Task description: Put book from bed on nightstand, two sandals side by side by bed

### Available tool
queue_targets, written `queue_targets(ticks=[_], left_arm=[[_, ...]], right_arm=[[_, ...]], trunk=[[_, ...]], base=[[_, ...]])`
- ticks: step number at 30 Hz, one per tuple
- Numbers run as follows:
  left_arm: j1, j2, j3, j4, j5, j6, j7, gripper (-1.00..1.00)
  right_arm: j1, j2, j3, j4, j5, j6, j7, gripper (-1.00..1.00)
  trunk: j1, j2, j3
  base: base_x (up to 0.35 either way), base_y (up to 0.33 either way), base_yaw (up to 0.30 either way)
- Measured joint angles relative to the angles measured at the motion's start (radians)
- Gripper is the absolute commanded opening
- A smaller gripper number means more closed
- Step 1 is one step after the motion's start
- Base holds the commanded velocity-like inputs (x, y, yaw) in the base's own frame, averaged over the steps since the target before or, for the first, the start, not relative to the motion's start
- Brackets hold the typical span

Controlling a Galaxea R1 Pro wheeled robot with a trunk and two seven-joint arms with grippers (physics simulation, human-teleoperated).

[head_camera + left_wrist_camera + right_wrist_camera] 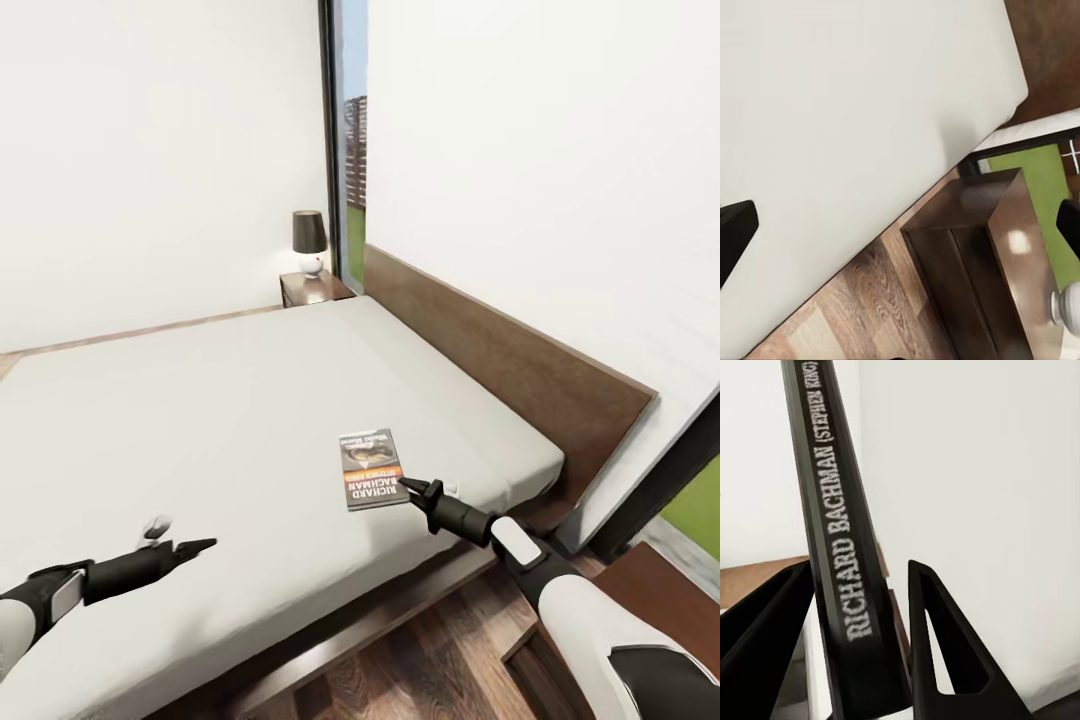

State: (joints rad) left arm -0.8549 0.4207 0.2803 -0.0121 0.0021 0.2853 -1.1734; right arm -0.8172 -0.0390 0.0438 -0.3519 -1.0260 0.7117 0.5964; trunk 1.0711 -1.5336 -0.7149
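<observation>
Your right gripper (408, 487) is at the near edge of the book (372, 468), which is above the light-grey mattress of the bed (230, 420), close to the headboard side. In the right wrist view the book's spine (844, 547) stands between the two black fingers (945, 637), which are spread apart; whether they press it you cannot tell. Your left gripper (196, 547) hovers over the mattress, well apart from the book; its opening you cannot tell. Far beyond both grippers, in the corner by the window, the nightstand (315, 288) carries the lamp (310, 240). Below your arms runs the wooden floor (440, 650).
</observation>
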Motion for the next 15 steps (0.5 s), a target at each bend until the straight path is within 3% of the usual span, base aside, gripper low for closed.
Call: queue_targets(ticks=[15], left_arm=[[0.002,-0.006,0.001,0.0,0.006,0.001,0.055,1.0]], right_arm=[[0.0,0.0,0.001,-0.005,0.001,0.0,0.002,-1.0]], trunk=[[0.0,0.0,0.008]], base=[[0.0,0.0,0.009]])
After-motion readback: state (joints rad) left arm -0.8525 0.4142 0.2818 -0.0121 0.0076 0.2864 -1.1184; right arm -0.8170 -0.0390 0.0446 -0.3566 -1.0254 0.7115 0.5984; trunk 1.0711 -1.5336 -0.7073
